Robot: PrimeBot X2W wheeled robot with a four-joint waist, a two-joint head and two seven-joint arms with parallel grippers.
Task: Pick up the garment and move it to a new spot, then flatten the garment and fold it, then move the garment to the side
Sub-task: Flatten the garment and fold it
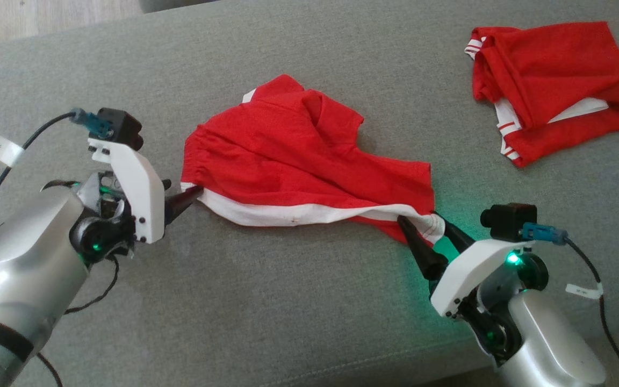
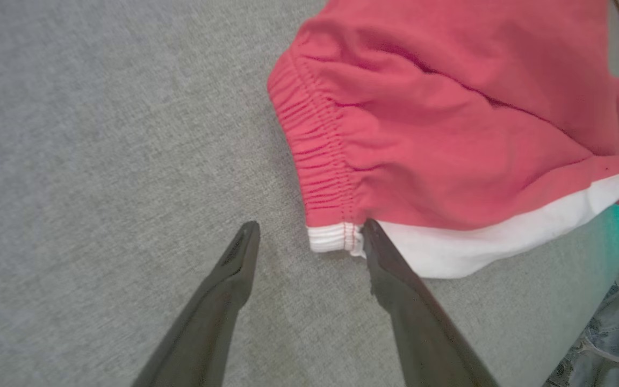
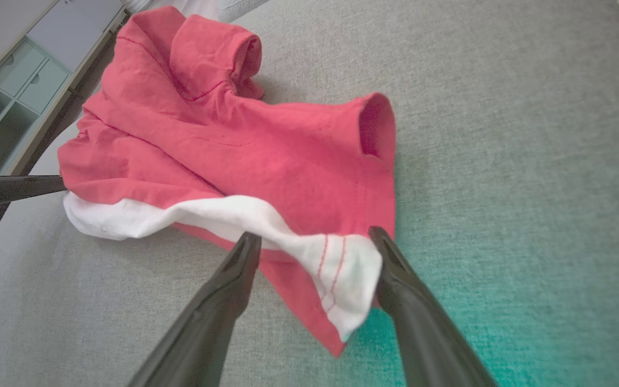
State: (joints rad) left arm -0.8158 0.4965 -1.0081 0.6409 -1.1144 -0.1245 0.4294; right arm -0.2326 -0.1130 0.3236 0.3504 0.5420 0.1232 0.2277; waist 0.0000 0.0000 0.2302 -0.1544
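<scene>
The garment [image 1: 299, 156] is a pair of red shorts with white trim, lying crumpled on the grey cushion [image 1: 266, 301]. My left gripper [image 1: 183, 191] stands open at its left end. In the left wrist view, one finger [image 2: 390, 269] touches the white corner of the gathered waistband [image 2: 331, 236], and the left gripper [image 2: 310, 226] holds nothing. My right gripper [image 1: 422, 221] is open at the right end. In the right wrist view, the right gripper [image 3: 315, 234] straddles the white striped hem corner [image 3: 342, 274] of the garment [image 3: 245, 145], its jaws wide apart.
A second red and white garment [image 1: 551, 80] lies bunched at the far right of the cushion. The cushion's front edge [image 1: 342, 376] runs close behind my right arm. A pale cabinet [image 3: 19, 80] stands beyond the cushion's far side. A left finger [image 3: 14, 189] shows at the shorts' far end.
</scene>
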